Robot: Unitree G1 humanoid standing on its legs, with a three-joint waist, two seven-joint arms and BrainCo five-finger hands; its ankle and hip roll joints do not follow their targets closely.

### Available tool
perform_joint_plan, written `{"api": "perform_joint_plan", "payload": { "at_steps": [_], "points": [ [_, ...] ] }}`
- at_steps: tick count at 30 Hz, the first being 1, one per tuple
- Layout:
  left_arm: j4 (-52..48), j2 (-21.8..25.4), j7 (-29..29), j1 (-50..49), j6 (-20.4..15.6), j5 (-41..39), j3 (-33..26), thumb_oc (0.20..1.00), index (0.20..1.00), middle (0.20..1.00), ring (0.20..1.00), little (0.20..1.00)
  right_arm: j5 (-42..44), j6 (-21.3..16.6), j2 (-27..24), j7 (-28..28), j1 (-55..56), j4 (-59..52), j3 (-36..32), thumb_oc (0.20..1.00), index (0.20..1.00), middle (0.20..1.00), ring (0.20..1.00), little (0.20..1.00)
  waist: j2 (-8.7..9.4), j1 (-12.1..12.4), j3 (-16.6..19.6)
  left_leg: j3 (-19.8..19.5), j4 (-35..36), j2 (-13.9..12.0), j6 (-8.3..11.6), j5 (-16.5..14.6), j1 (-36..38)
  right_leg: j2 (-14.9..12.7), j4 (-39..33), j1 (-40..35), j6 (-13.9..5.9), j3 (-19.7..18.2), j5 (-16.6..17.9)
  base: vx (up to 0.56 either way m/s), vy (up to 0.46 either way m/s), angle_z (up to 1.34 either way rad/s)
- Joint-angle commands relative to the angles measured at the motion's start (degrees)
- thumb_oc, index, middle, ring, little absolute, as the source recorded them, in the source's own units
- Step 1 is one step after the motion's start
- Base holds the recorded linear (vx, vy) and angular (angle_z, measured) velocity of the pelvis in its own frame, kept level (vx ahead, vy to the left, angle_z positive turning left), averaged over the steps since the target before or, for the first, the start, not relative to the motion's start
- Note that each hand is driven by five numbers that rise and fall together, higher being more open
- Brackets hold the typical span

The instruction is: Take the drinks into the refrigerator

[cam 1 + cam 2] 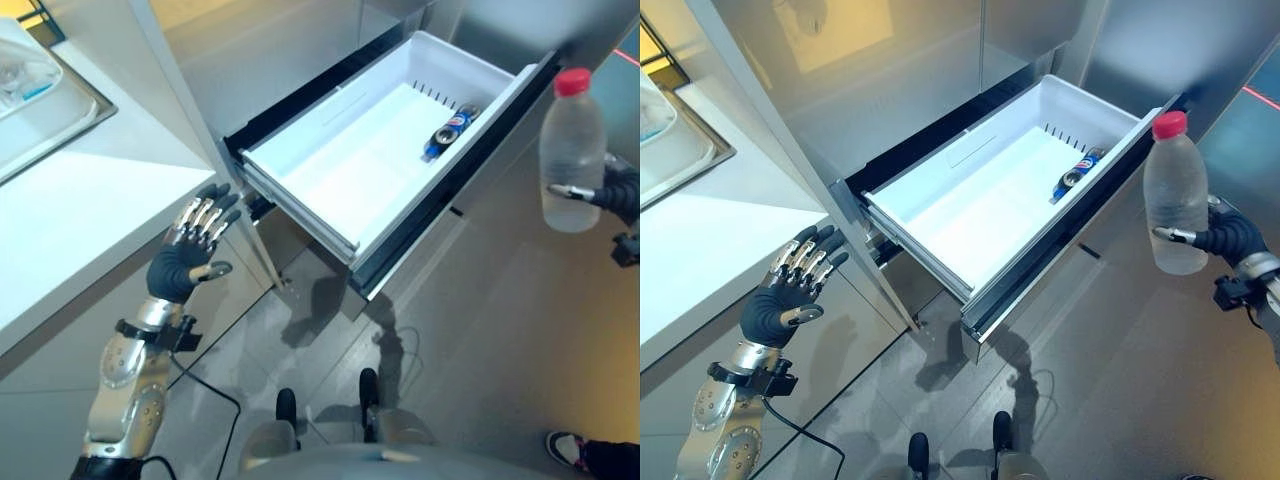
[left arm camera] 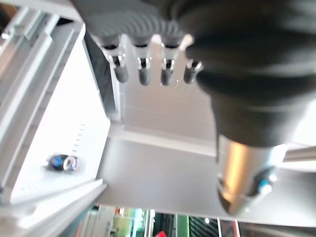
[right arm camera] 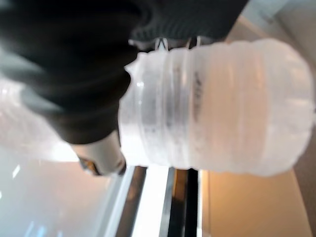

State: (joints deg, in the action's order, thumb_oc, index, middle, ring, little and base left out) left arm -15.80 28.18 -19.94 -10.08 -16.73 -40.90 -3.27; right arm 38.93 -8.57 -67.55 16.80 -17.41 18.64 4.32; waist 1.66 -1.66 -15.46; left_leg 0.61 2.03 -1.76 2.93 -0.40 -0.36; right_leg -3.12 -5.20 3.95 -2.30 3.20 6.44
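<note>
Left eye: drawer (image 1: 300, 175) pulled open, one can (image 1: 447, 131) already lying inside. Right eye: right hand (image 1: 1228, 237) gripping water bottle (image 1: 1175, 200) beside drawer, not in yet. Left wrist: left hand (image 2: 148, 69) open, empty. Right wrist: bottle clamped.

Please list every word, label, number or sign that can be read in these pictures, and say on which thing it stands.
No text can be read.
Can lying in the open drawer: blue, with a round emblem; its lettering is too small.
Clear bottle with a red cap, held by the right hand: no label readable.
Left hand: no marks.
</note>
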Motion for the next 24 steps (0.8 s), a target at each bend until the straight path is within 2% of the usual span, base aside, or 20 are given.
{"api": "perform_joint_plan", "payload": {
  "at_steps": [1,4,5,11,13,19,24],
  "points": [
    [-1.02,5.56,0.97,2.76,-4.02,-0.29,0.43,1.000,1.000,1.000,1.000,1.000,0.22,-6.43,-6.18,-2.15,-15.56,1.93,1.15,0.200,0.200,0.200,0.200,0.200,3.88,1.26,-1.10,-2.75,-5.86,2.89,-2.51,-3.77,-3.30,0.51,8.81,0.58,-1.20,2.60,-9.92,-0.05,-0.021,0.15],
    [-1.30,6.49,1.31,3.32,-4.02,0.02,0.96,1.000,1.000,1.000,1.000,1.000,-0.95,-6.15,-8.37,-1.69,-21.22,2.54,6.36,0.200,0.200,0.200,0.200,0.200,4.18,1.65,-2.10,-2.99,-5.95,2.82,-2.36,-3.36,-4.05,0.56,8.88,1.29,-1.07,2.63,-9.78,-0.02,-0.022,0.08],
    [-1.47,7.20,1.82,3.36,-4.26,0.80,1.25,1.000,1.000,1.000,1.000,1.000,-2.37,-6.25,-9.58,-1.78,-25.22,3.03,10.13,0.200,0.200,0.200,0.200,0.200,4.39,2.16,-2.96,-3.11,-6.14,2.83,-2.25,-3.19,-4.48,0.65,8.96,1.76,-1.01,2.70,-9.67,0.00,0.000,0.00],
    [-1.61,7.64,2.90,4.29,-4.57,1.16,1.52,1.000,1.000,1.000,1.000,1.000,-4.42,-6.23,-10.24,-2.70,-35.31,4.29,19.16,0.200,0.200,0.200,0.200,0.200,4.50,2.39,-4.71,-3.20,-6.52,2.59,-2.03,-2.84,-5.66,0.80,10.09,3.45,-0.86,2.79,-9.72,-0.03,-0.025,0.01],
    [-1.68,8.32,3.66,5.12,-4.85,1.84,2.24,1.000,1.000,1.000,1.000,1.000,-7.80,-6.25,-10.22,-3.96,-41.97,4.20,24.65,0.200,0.200,0.200,0.200,0.200,4.69,2.90,-5.79,-3.23,-6.65,2.52,-1.97,-2.56,-6.40,0.99,11.02,4.68,-0.83,2.86,-9.90,-0.04,-0.025,0.00],
    [-1.28,8.32,4.12,5.65,-5.19,2.33,2.75,1.000,1.000,1.000,1.000,1.000,-8.12,-6.65,-8.60,-5.05,-48.44,4.20,29.05,0.200,0.200,0.200,0.200,0.200,4.43,3.05,-6.65,-3.25,-6.65,2.46,-1.94,-2.30,-7.01,1.00,11.19,5.60,-0.86,2.80,-9.71,0.00,0.000,0.00],
    [-1.39,9.06,4.81,5.80,-5.18,2.13,2.97,1.000,1.000,1.000,1.000,1.000,-9.74,-6.42,-6.93,-6.02,-58.18,5.01,35.95,0.200,0.200,0.200,0.200,0.200,4.83,3.90,-7.53,-2.95,-6.62,2.40,-1.93,-2.06,-8.03,1.04,10.65,6.56,-0.91,2.59,-9.01,-0.01,-0.003,0.00]
  ]
}}
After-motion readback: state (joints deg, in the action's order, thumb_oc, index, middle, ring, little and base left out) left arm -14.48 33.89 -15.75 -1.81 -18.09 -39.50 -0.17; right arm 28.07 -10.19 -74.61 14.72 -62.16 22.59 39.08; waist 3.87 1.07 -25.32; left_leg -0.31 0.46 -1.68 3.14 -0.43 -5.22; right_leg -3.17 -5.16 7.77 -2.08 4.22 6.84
